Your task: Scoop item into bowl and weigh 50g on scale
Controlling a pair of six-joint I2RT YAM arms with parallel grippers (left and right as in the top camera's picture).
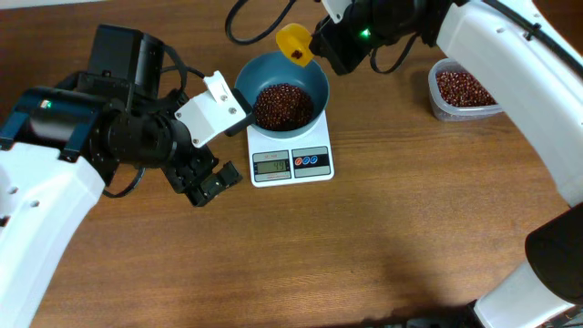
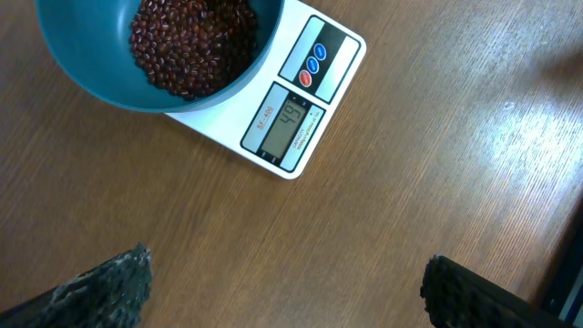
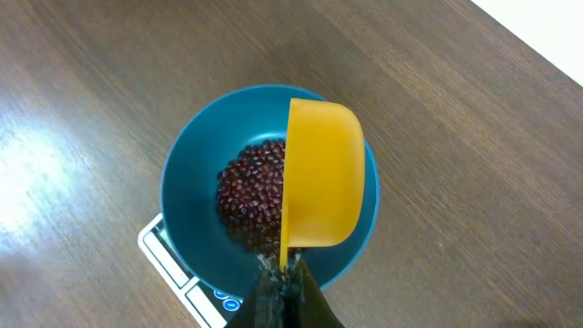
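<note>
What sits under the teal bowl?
The white scale; its display and blue buttons show in front, but the platform directly beneath the bowl is covered.

Overhead looks straight down, far; both wrist views close, downward — all share bowl (image 1: 311, 76) on scale (image 1: 273, 144).

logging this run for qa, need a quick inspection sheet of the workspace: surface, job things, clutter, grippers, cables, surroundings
surface: brown wood-grain table.
job's things: teal bowl on white scale, beans heaped inside; display lit, digits visible; more beans in clear tub at right.
clutter: nothing seen.
grippers: left gripper open, empty, beside the scale; right gripper shut on the handle of the yellow scoop, scoop above the bowl.
cables: black cable looped at the far edge.
surroundings: nothing seen.
</note>
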